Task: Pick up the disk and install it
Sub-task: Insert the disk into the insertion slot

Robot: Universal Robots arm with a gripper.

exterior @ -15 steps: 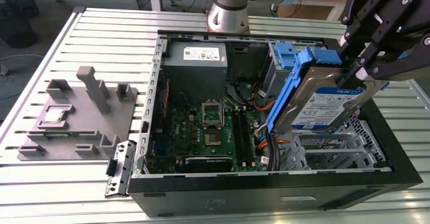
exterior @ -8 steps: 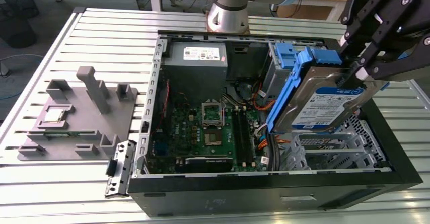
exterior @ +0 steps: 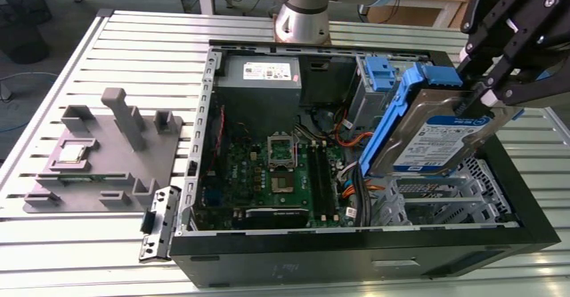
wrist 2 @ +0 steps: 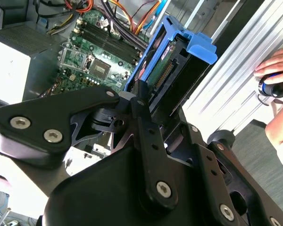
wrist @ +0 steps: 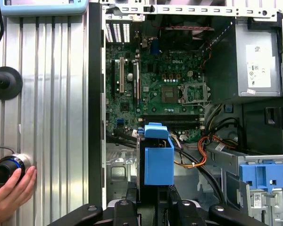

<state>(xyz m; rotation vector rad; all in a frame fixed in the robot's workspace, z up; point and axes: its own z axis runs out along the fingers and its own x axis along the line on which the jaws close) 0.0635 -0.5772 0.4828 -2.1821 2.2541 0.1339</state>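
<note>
The disk point(exterior: 436, 133) is a silver drive with a white-and-blue label in a blue carrier frame. It hangs tilted, almost on edge, above the open computer case point(exterior: 356, 243), over the drive cage on the exterior view's right. My black gripper point(exterior: 485, 100) is shut on the disk's upper end. In the second wrist view the disk point(wrist 2: 172, 59) sticks out past my gripper point(wrist 2: 151, 101), with its connector edge and blue tab showing over the motherboard. In the first wrist view the blue carrier of the disk point(wrist: 158, 160) rises from my gripper point(wrist: 153, 200) above the case floor.
Inside the case lie the green motherboard point(exterior: 267, 170), the grey power-supply box point(exterior: 260, 73) and orange cables point(exterior: 352, 137). Another blue carrier point(exterior: 378, 77) sits in the bay at the back. A grey fixture point(exterior: 107, 150) holding a small chip stands to the left. A person's hand point(wrist: 9, 193) rests on a knob.
</note>
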